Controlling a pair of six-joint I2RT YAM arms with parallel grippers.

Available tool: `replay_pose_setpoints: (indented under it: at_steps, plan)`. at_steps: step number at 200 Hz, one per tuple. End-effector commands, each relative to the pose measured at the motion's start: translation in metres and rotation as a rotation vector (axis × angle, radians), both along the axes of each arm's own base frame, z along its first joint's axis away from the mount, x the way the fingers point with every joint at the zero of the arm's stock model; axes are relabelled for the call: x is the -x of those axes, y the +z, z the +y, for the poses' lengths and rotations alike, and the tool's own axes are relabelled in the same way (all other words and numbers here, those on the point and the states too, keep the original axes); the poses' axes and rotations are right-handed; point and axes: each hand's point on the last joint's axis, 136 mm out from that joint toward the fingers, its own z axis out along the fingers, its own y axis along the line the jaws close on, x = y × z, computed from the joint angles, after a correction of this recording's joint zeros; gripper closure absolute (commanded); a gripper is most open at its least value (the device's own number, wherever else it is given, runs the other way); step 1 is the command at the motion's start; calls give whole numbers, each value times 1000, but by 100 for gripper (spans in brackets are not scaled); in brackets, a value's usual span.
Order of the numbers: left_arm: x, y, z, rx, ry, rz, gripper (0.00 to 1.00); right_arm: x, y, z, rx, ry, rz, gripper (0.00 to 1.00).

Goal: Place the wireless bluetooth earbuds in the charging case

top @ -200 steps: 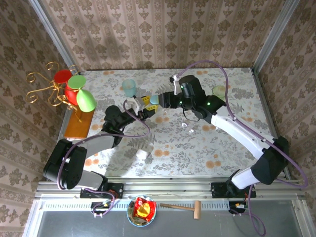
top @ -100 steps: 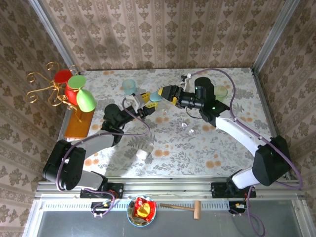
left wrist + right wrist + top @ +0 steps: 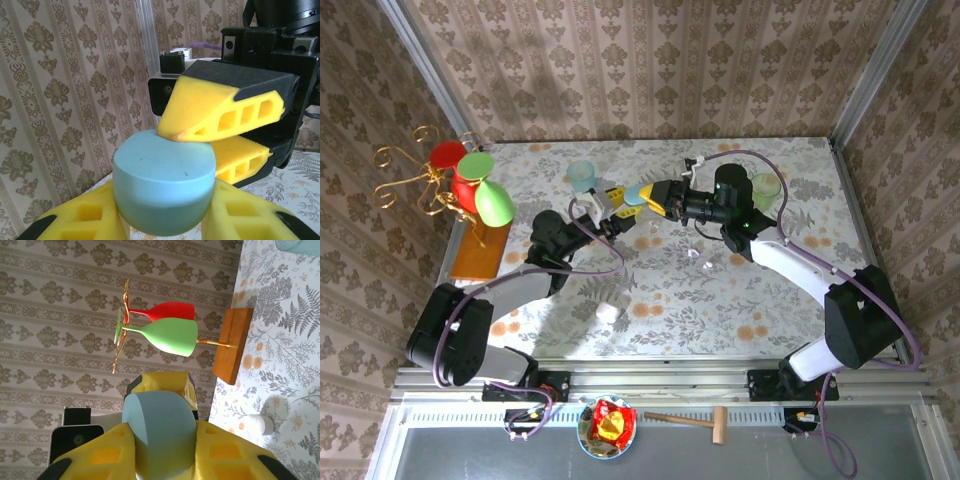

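The light blue rounded charging case (image 3: pixel 633 196) hangs above the table's back middle, lid closed. My left gripper (image 3: pixel 619 208) is shut on it from the left, and my right gripper (image 3: pixel 648 195) is shut on it from the right. In the left wrist view the case (image 3: pixel 162 175) sits between my left gripper's (image 3: pixel 165 220) yellow fingers, with a right finger (image 3: pixel 220 112) pressing on its top. In the right wrist view the case (image 3: pixel 160 427) fills my right gripper (image 3: pixel 161 460). Two tiny whitish earbuds (image 3: pixel 701 258) lie on the table under the right arm.
A white pebble (image 3: pixel 608 312) lies on the front left of the floral table (image 3: pixel 720 310). A teal cup (image 3: pixel 582 177) and a pale green cup (image 3: pixel 765 186) stand at the back. A gold stand with red and green glasses (image 3: pixel 470 185) on a wooden base (image 3: pixel 480 250) is at the left.
The right arm's wrist has turned, and its fingers have closed on the blue case from the right. The left arm and the case have hardly moved.
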Motion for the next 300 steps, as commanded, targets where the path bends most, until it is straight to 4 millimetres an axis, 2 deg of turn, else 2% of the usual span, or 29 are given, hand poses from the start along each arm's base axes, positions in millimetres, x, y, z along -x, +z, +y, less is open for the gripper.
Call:
replay_pose_setpoints:
  at_steps: [1,11,48,72,86,134,155,171,196,228,269,300]
  plan:
    - [9,24,-1,32,-13,-69,73,8,6,1,-12,23,-24,83]
    - [10,24,0,28,-6,-71,70,8,7,0,-7,13,-39,85]
    - [10,14,4,-23,17,-62,32,-5,0,-16,43,-75,-67,87]
    - [11,-1,7,-106,47,-53,9,-23,-22,-39,101,-159,-52,87]
    - [10,-13,9,-167,67,-39,0,-36,-46,-57,171,-230,-28,87]
    - [11,-52,-6,-341,84,0,0,-80,-133,-130,451,-494,95,87]
    - [12,-63,-13,-354,72,20,0,-99,-163,-147,560,-551,131,87]
    - [13,-71,-15,-364,65,40,0,-113,-182,-152,621,-566,158,87]
    - [15,-79,-14,-381,60,62,0,-133,-206,-158,696,-580,184,87]
    - [19,-84,-11,-390,60,77,0,-148,-232,-169,770,-600,225,84]
    - [19,-86,-5,-388,91,101,0,-152,-249,-183,810,-605,273,76]
    - [14,-85,2,-388,143,119,0,-147,-262,-197,899,-599,300,68]
